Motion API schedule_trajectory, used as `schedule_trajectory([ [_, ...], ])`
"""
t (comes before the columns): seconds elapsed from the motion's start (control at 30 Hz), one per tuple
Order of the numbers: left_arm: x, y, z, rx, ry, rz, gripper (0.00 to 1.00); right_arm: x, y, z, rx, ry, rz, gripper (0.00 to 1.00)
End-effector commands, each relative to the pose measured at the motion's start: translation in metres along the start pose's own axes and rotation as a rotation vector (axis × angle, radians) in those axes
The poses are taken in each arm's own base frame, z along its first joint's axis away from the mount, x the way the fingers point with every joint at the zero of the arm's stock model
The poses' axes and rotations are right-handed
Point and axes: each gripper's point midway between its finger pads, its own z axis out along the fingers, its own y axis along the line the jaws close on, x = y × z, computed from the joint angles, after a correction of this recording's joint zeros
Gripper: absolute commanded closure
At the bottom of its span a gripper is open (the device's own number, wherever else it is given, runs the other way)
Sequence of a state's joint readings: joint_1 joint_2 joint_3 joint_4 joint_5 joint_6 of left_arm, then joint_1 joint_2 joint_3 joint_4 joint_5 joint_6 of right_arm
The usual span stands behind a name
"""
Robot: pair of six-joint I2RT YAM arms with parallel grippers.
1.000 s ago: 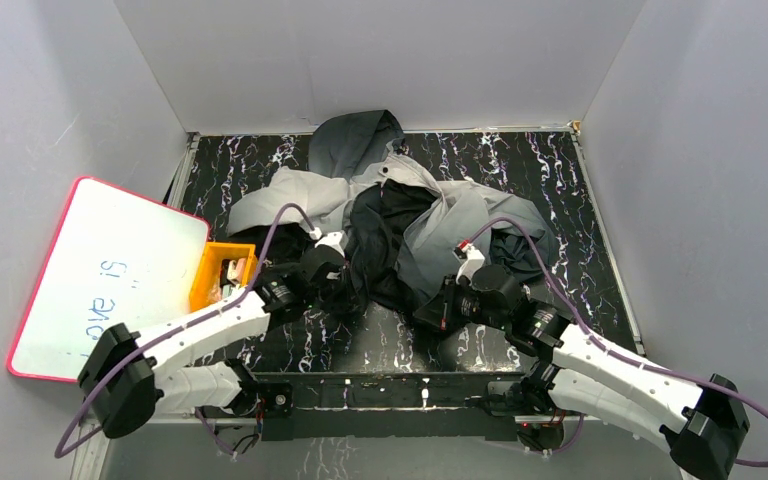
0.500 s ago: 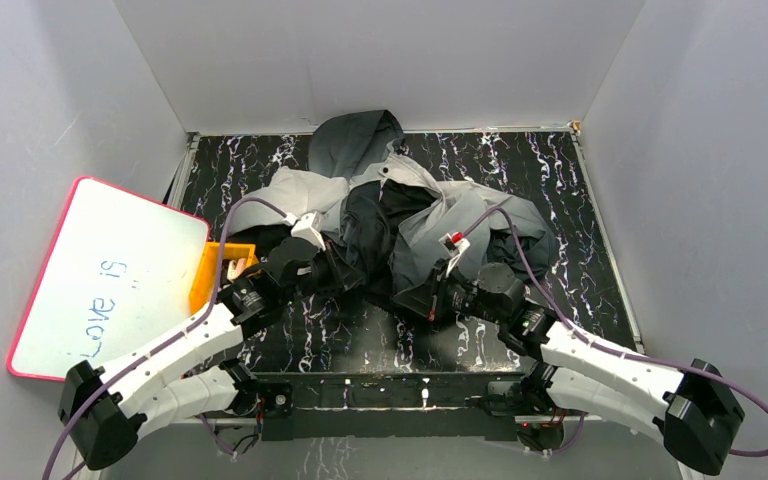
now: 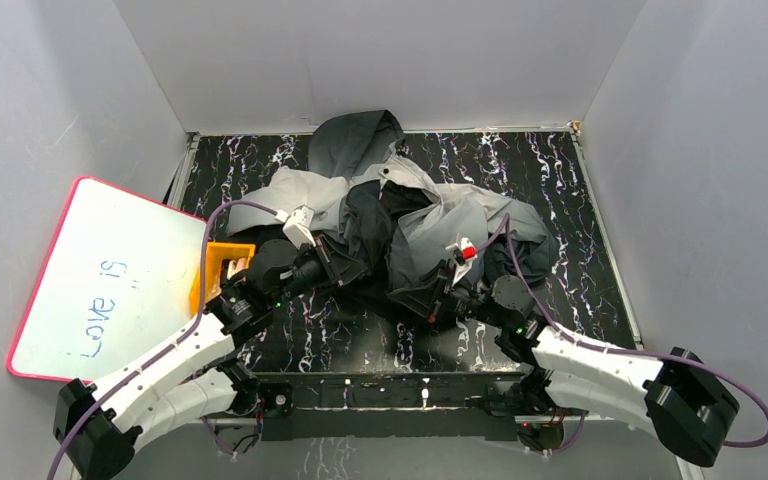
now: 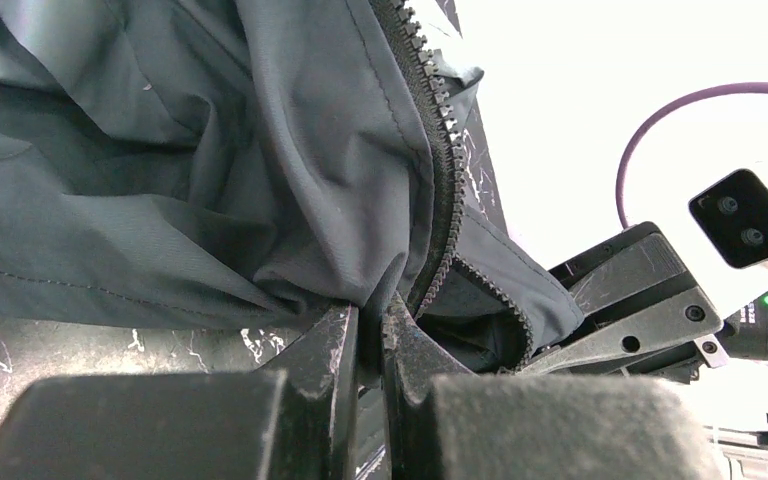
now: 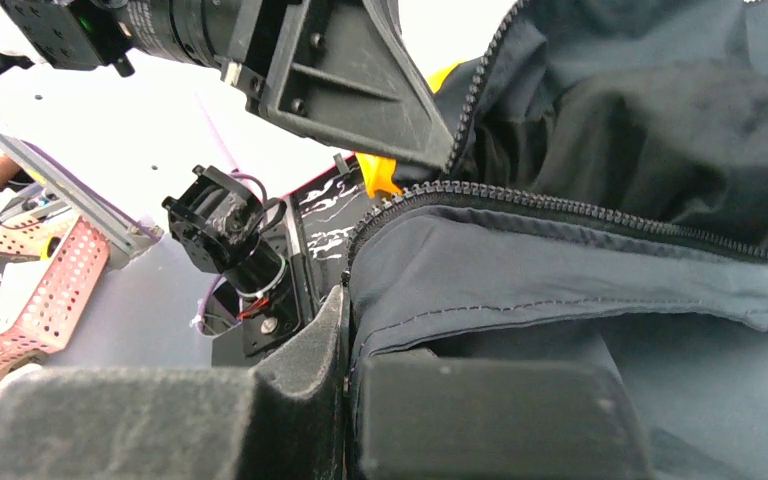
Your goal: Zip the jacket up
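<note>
The jacket lies crumpled on the black marbled table, hood toward the back wall, light grey fading to dark, open at the front. My left gripper is shut on the jacket's dark bottom hem beside its zipper teeth; in the left wrist view cloth is pinched between the jaws at my gripper. My right gripper is shut on the other front edge; in the right wrist view the hem sits in my gripper below a row of zipper teeth. The two grippers face each other closely.
A small orange bin stands left of the left arm. A pink-framed whiteboard leans at the far left. White walls enclose the table on three sides.
Both grippers have risen and drawn closer together, dragging the jacket's bottom front edges with them. The left arm has lifted and stretched out.
</note>
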State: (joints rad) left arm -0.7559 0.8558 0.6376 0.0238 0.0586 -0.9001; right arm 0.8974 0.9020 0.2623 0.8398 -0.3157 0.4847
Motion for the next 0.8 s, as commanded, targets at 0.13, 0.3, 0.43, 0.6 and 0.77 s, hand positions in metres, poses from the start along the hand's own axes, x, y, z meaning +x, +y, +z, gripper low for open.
schedule_trajectory([
  [0.13, -0.008, -0.03, -0.011, 0.173, -0.04, 0.017, 1.0, -0.046, 0.021, 0.016, -0.109, -0.143, -0.125, 1.0],
  [0.3, -0.006, -0.032, -0.012, 0.194, -0.035, 0.018, 1.0, -0.047, 0.018, 0.019, -0.101, -0.158, -0.125, 1.0],
  [0.43, -0.002, -0.026, -0.011, 0.177, -0.028, 0.019, 1.0, -0.05, 0.015, 0.021, -0.086, -0.176, -0.128, 1.0],
  [0.6, -0.001, -0.024, -0.01, 0.175, -0.027, 0.014, 1.0, -0.053, 0.007, 0.024, -0.051, -0.187, -0.123, 1.0],
  [0.77, -0.001, -0.023, -0.009, 0.172, -0.028, 0.012, 1.0, -0.055, 0.007, 0.028, -0.057, -0.189, -0.122, 1.0],
])
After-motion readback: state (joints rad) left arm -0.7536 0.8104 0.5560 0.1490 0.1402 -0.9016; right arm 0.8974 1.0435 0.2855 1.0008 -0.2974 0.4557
